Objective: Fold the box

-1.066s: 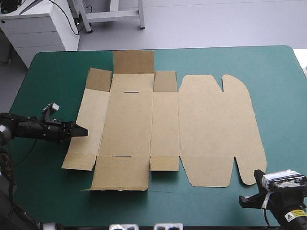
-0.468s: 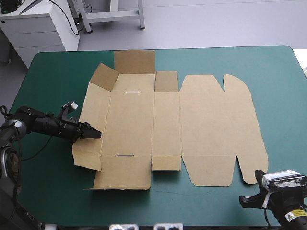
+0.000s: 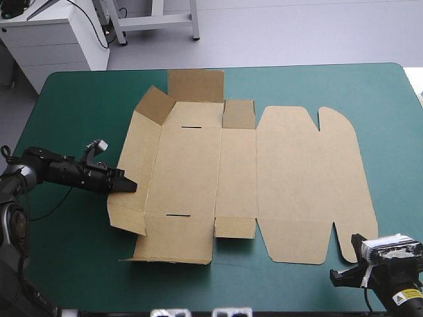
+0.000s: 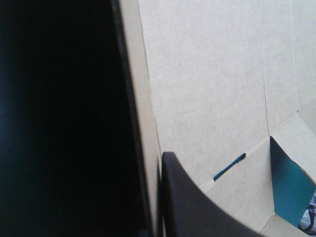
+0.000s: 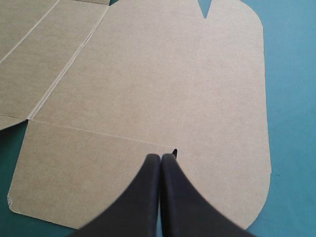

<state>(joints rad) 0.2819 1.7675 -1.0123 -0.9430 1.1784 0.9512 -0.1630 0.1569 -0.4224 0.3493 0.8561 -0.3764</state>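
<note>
One box (image 3: 192,172), two claws: left gripper (image 3: 127,185) at nine o'clock pinches its wall; right gripper (image 5: 160,157), five o'clock, pressed together.

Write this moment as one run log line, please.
box: left wall lifted, lid flat | left gripper: shut on left wall | right gripper: shut, off the box

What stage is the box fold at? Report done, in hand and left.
Done: little; the box is mostly a flat sheet. In hand: the left gripper is shut on the left wall, tilted up with its far corner flap. Left: everything else; the lid lies flat, and the right gripper, shut, hangs by its near edge.
</note>
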